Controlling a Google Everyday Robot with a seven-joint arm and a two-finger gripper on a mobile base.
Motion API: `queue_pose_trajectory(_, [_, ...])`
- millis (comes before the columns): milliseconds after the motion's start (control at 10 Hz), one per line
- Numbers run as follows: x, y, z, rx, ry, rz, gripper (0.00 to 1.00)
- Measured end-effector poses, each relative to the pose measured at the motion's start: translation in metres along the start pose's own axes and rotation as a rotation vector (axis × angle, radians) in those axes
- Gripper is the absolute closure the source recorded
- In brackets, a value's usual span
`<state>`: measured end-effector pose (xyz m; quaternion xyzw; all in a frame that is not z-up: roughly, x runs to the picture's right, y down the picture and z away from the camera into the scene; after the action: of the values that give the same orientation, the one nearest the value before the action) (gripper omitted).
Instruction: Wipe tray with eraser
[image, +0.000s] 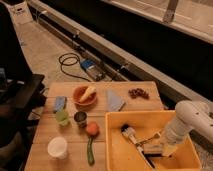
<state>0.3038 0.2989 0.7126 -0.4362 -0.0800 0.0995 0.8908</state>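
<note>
Here, in the camera view, the end effector (159, 146) sits low inside the yellow tray (114, 145), clamped on the eraser (156, 148), which presses the floor right of center. A black-handled brush (131, 135) lies just left, diagonal. On the tabletop (145, 102), an orange bowl (84, 97) holds food.

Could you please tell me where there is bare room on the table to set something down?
Bare wood lies between the white cup and the table's near edge. Around the orange bowl it is crowded. The gripper works inside the yellow tray, beside the brush.
</note>
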Motion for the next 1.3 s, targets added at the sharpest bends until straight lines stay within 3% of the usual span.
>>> queue_pose_trajectory(400, [0.015,-0.016,-0.003,0.074,0.023,0.05,0.82])
queue_pose_trajectory(700, [0.018,-0.028,-0.005,0.092,0.021,0.058,0.82])
queue_pose_trajectory(1000, [-0.004,-0.022,0.0,0.078,0.005,0.004,0.82])
queue_pose_trajectory(1300, [-0.002,-0.004,0.004,0.026,0.069,-0.005,0.82])
